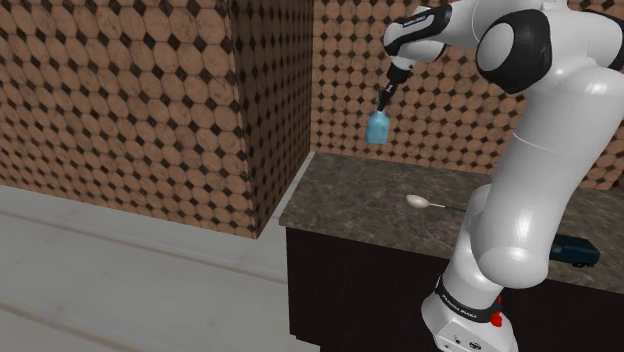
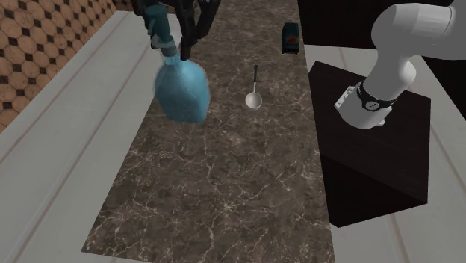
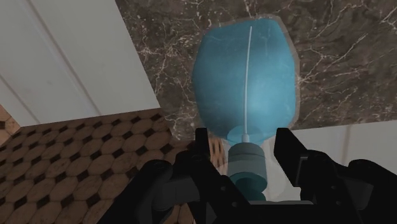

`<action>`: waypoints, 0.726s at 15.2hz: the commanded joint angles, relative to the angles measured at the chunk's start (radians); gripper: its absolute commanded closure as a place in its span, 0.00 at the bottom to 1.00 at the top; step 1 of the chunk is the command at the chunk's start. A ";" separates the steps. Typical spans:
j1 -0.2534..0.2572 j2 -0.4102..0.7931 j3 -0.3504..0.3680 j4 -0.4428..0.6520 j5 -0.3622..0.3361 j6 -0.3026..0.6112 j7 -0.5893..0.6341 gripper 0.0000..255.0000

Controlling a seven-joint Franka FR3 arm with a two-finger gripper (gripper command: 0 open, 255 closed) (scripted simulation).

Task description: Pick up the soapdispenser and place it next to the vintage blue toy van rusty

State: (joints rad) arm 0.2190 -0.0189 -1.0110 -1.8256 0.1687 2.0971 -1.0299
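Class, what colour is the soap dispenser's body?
The soap dispenser has a translucent light blue body, seen best in the wrist view.

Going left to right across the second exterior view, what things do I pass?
blue soap dispenser → spoon → toy van → black stand

A translucent blue soap dispenser (image 2: 181, 90) is shown clasped at its neck by the black pincer (image 2: 169, 36) above the dark veined tabletop (image 2: 224, 202), on which a spoon (image 2: 255, 96) and, beyond it, a dark toy van (image 2: 290, 37) are seen.
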 commanded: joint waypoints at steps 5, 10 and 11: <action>0.000 0.002 0.000 0.084 -0.005 -0.082 0.015 1.00; -0.004 0.016 -0.005 0.160 0.005 -0.152 0.017 1.00; -0.005 0.020 -0.007 0.177 0.008 -0.166 0.016 1.00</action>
State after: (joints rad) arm 0.2152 -0.0041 -1.0161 -1.6672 0.1721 1.9470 -1.0134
